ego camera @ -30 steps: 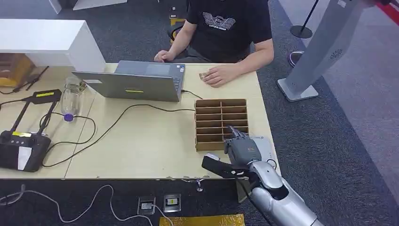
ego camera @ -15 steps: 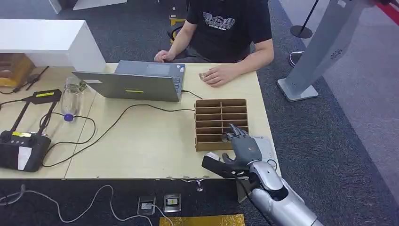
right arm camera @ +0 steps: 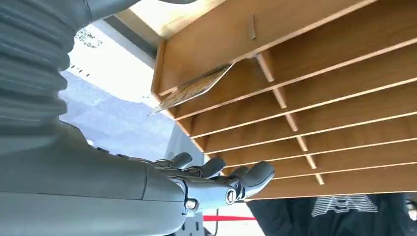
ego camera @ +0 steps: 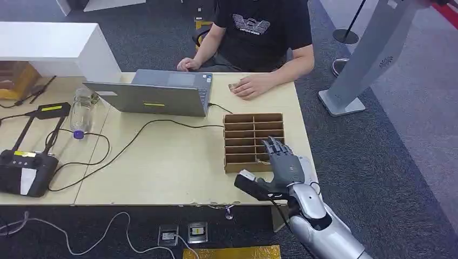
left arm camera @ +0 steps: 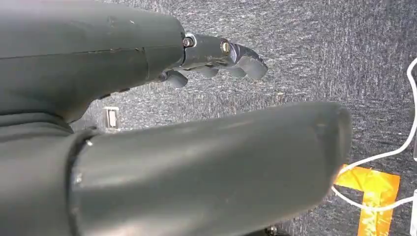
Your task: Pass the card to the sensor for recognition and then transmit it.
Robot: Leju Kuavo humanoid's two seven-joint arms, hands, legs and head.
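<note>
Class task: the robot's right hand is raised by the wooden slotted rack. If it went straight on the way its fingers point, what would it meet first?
Probably the wooden slotted rack: the right hand points its fingers over its near right corner. Its height above the rack is unclear, so it might pass over.

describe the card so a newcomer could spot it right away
Find the wooden rack on the table's right side. In its end slot nearest the robot, by the robot hand, sits the card, tilted, with one corner sticking out. The other slots look empty.

Laptop (ego camera: 156,94) behind/left of slotted rack (ego camera: 254,141); card (right arm camera: 192,88) in rack.
</note>
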